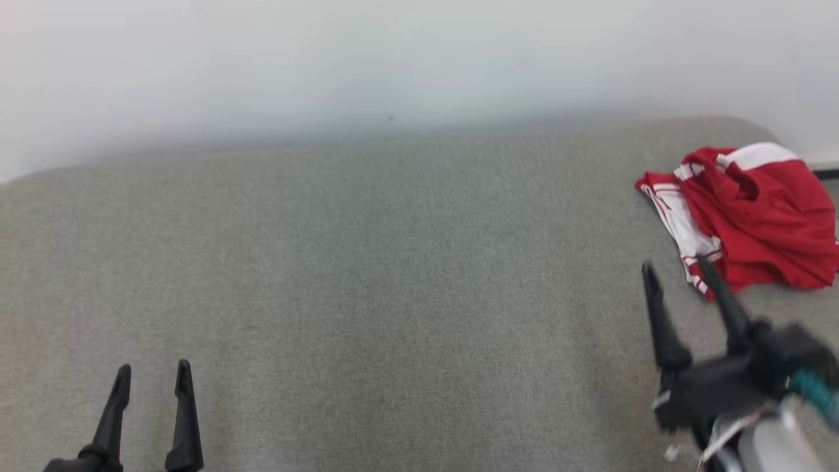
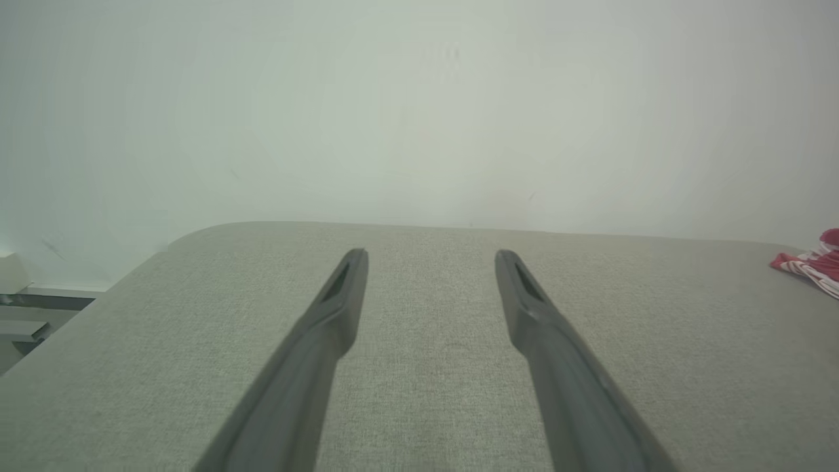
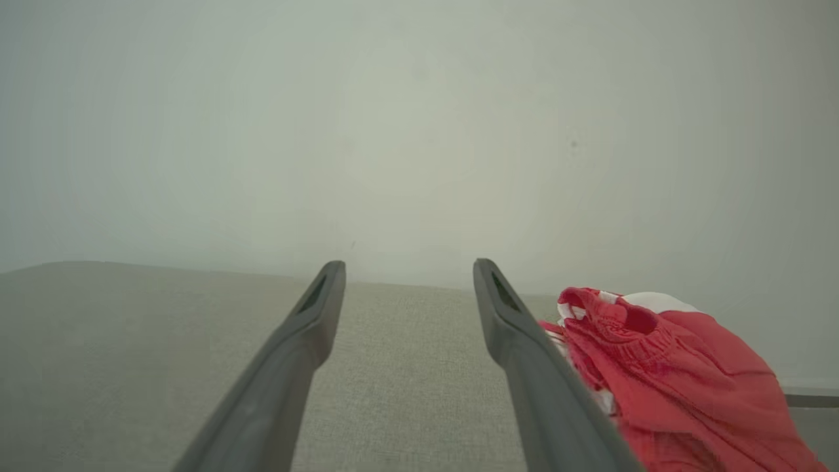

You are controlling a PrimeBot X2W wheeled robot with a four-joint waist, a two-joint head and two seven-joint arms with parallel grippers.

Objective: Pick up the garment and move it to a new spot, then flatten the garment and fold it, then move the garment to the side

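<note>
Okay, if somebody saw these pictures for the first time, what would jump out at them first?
The crumpled red garment with white trim, lying at the far right of the plain grey fabric surface, is the one splash of colour. Next comes the right end effector, open, beside the garment's near edge; the left end effector sits open at the lower left.
</note>
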